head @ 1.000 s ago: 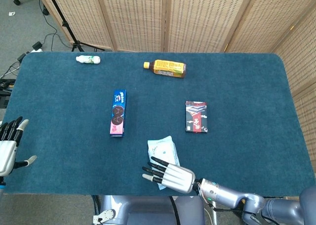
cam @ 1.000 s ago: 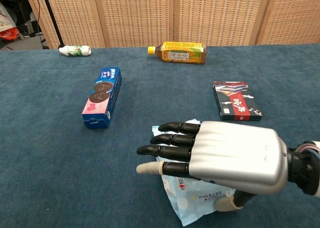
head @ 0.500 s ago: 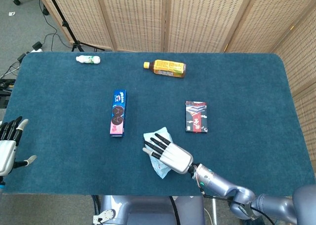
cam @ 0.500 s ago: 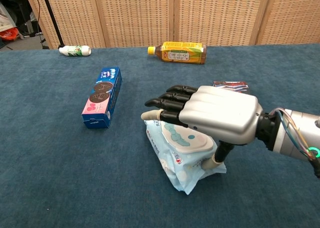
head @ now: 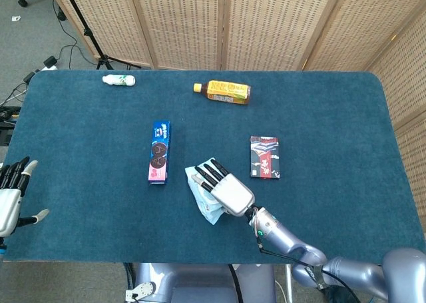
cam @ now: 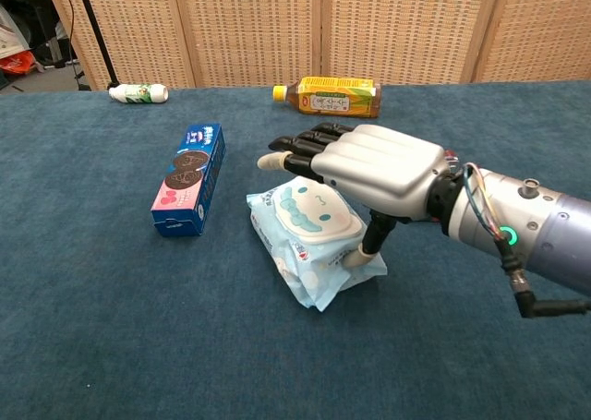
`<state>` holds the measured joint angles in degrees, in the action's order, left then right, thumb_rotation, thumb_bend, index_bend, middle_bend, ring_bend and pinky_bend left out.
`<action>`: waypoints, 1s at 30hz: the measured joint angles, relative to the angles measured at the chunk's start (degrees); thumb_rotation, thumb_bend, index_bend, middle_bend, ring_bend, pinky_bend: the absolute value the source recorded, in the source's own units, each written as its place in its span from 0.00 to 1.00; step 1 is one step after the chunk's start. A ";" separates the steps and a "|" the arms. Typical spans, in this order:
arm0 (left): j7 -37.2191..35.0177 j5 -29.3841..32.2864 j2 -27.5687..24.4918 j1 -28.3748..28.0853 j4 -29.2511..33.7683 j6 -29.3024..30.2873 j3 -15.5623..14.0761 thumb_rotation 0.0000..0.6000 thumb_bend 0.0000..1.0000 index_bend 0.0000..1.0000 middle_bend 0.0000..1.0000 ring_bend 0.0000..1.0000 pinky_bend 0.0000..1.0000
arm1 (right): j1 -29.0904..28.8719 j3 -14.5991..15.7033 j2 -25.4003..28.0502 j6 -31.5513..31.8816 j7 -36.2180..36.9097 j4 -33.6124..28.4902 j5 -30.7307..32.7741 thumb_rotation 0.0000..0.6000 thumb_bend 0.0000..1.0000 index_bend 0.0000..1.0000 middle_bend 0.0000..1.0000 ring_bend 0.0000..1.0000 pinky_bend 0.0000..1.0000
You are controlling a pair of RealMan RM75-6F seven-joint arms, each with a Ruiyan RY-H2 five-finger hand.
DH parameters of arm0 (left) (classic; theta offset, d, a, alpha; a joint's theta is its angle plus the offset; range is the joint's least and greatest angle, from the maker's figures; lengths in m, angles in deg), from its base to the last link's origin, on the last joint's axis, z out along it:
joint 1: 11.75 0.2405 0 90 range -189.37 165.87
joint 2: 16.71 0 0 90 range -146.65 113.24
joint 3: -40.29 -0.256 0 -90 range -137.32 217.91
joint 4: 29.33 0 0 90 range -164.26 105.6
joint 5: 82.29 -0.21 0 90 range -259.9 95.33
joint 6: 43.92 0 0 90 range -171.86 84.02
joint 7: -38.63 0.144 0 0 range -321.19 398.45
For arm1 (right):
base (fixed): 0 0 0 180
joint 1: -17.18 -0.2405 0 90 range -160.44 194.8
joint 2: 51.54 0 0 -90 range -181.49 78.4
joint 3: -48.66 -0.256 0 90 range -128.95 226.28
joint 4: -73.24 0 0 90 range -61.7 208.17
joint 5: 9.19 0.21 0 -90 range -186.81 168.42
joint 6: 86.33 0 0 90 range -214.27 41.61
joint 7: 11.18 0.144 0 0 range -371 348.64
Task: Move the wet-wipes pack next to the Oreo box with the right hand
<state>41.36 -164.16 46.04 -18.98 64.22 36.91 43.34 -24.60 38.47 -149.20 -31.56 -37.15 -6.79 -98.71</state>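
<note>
Wet-wipes pack [cam: 309, 240] flat, long axis diagonal, under right hand [cam: 369, 166], thumb touching, not gripped.

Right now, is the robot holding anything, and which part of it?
The right hand holds nothing; it pushes the wet-wipes pack, thumb against its right side and fingers over its far top. The left hand holds nothing.

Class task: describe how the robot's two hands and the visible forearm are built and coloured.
The right hand has a ribbed silver metal back, black fingers and thumb, with pale beige tips only on the index finger and thumb. Its silver-grey forearm carries thin coloured wires, a black cable and a glowing green ring light. The left hand looks similar: pale silver back, black fingers.
</note>
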 measured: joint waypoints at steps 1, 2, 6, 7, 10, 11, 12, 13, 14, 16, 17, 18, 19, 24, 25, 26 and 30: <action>-0.14 0.02 -0.04 0.02 0.01 -0.01 -0.01 1.00 0.00 0.00 0.00 0.00 0.00 | -0.15 -0.51 -0.39 -0.17 -0.60 -0.11 0.98 1.00 0.00 0.00 0.00 0.00 0.00; -0.30 0.07 -0.10 0.03 0.01 -0.04 -0.01 1.00 0.00 0.00 0.00 0.00 0.00 | -0.38 -1.20 -0.91 -0.41 -1.53 -0.25 2.35 1.00 0.00 0.00 0.00 0.00 0.00; -1.06 0.35 -0.37 0.01 -0.01 -0.27 0.08 1.00 0.00 0.00 0.00 0.00 0.00 | -1.67 -3.86 -2.99 -1.30 -4.65 -0.05 7.31 1.00 0.00 0.00 0.00 0.00 0.00; -1.24 0.39 -0.44 0.00 -0.01 -0.33 0.10 1.00 0.00 0.00 0.00 0.00 0.00 | -2.03 -4.49 -3.52 -1.48 -5.27 0.19 8.48 1.00 0.00 0.00 0.00 0.00 0.00; -1.63 0.70 -0.59 -0.04 0.00 -0.50 0.21 1.00 0.00 0.00 0.00 0.00 0.00 | -3.38 -6.53 -5.28 -1.97 -6.76 1.58 12.13 1.00 0.00 0.00 0.00 0.00 0.00; -1.76 0.81 -0.64 -0.05 0.00 -0.57 0.26 1.00 0.00 0.00 0.00 0.00 0.00 | -3.97 -7.26 -5.93 -2.13 -7.19 2.47 13.41 1.00 0.00 0.00 0.00 0.00 0.00; -1.91 0.92 -0.69 -0.07 -0.01 -0.65 0.30 1.00 0.00 0.00 0.00 0.00 0.00 | -4.42 -7.75 -6.38 -2.24 -7.47 3.25 14.30 1.00 0.00 0.00 0.00 0.00 0.00; -2.08 1.11 -0.75 -0.11 -0.02 -0.79 0.37 1.00 0.00 0.00 0.00 0.00 0.00 | -4.86 -8.23 -6.81 -2.35 -7.70 4.08 15.15 1.00 0.00 0.00 0.00 0.00 0.00; -2.18 1.28 -0.79 -0.15 -0.04 -0.92 0.43 1.00 0.00 0.00 0.00 0.00 0.00 | -5.46 -8.85 -7.39 -2.51 -7.92 5.26 16.27 1.00 0.00 0.00 0.00 0.00 0.00; -2.34 1.73 -0.85 -0.30 -0.09 -1.34 0.58 1.00 0.00 0.00 0.00 0.00 0.00 | -6.38 -9.78 -8.21 -2.73 -8.12 7.11 17.96 1.00 0.00 0.00 0.00 0.00 0.00; -2.38 1.94 -0.88 -0.40 -0.11 -1.61 0.65 1.00 0.00 0.00 0.00 0.00 0.00 | -7.04 -10.45 -8.79 -2.88 -8.18 8.41 19.10 1.00 0.00 0.00 0.00 0.00 0.00; -2.43 2.17 -0.92 -0.50 -0.12 -1.85 0.72 1.00 0.00 0.00 0.00 0.00 0.00 | -7.57 -10.90 -9.22 -2.96 -8.21 9.36 19.88 1.00 0.00 0.00 0.00 0.00 0.00; -2.49 2.42 -0.96 -0.61 -0.14 -2.09 0.82 1.00 0.00 0.00 0.00 0.00 0.00 | -8.09 -11.36 -9.63 -3.01 -8.21 10.26 20.57 1.00 0.00 0.00 0.00 0.00 0.00; -2.65 3.04 -1.04 -0.84 -0.22 -2.61 1.04 1.00 0.00 0.00 0.00 0.00 0.00 | -10.35 -13.66 -10.83 -2.64 -7.95 13.17 23.03 1.00 0.00 0.00 0.00 0.00 0.00; -2.68 3.11 -1.06 -0.92 -0.25 -2.74 1.07 1.00 0.00 0.00 0.00 0.00 0.00 | -10.50 -13.94 -10.76 -2.42 -7.93 13.25 23.20 1.00 0.00 0.00 0.00 0.00 0.00; -2.69 3.09 -1.08 -0.96 -0.25 -2.77 1.07 1.00 0.00 0.00 0.00 0.00 0.00 | -10.68 -14.19 -10.53 -2.07 -7.97 13.23 23.57 1.00 0.00 0.00 0.00 0.00 0.00; -2.65 2.91 -1.14 -0.94 -0.19 -2.66 0.99 1.00 0.00 0.00 0.00 0.00 0.00 | -10.41 -14.10 -8.53 -0.85 -8.59 11.28 24.30 1.00 0.00 0.00 0.00 0.00 0.00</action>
<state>38.71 -161.25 44.90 -19.93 64.03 34.25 44.33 -35.01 24.37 -157.73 -32.41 -45.74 4.49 -74.40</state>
